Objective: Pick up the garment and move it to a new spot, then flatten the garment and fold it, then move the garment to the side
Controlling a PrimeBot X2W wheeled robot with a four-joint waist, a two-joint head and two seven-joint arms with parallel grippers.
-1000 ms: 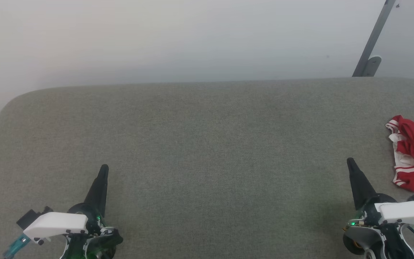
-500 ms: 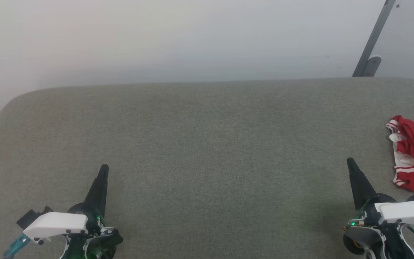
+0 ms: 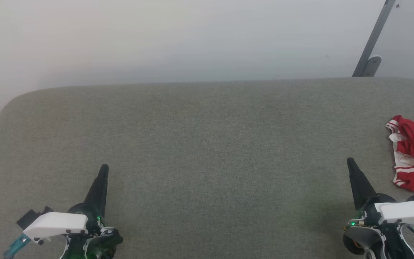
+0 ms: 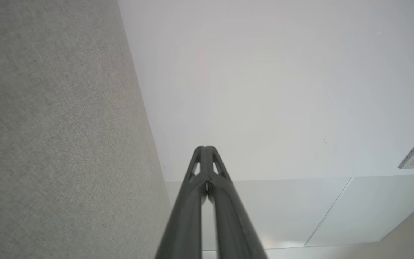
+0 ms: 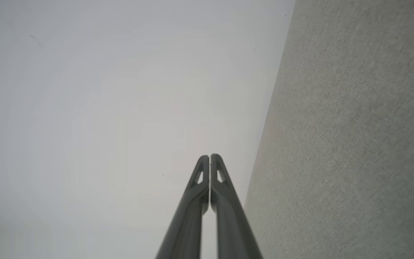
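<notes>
Inspected the head view first. Found the garment (image 3: 413, 154) lying bunched at the far right of the grey fabric surface (image 3: 207, 136), partly cut off by the picture's right edge. Noted red cloth uppermost, with white sections and red-and-white stripe trim along the left and lower folds. Confirmed crumpled: not flattened, not folded.

Located the left tool (image 3: 103, 168) at the near left, over the surface, pointing away from the robot and leaning slightly to the right. Checked against the left wrist view: dark fingers (image 4: 187, 216) pressed together tip to tip, pinching nothing. Recorded a white housing (image 3: 56, 222) at the wrist and a small green light (image 3: 98, 218) beside it.

Located the right tool (image 3: 350, 162) at the near right, pointing away and leaning slightly to the left. Placed it near the garment, on the garment's left side, apart from the cloth. Checked against the right wrist view: fingers pressed together at the tips, pinching nothing.

Determined that neither tool touches the surface.

Noted a plain pale wall (image 3: 156, 36) behind the surface. Noted a slanted grey metal bar (image 3: 376, 32) with a rounded foot at the upper right, against that wall.
</notes>
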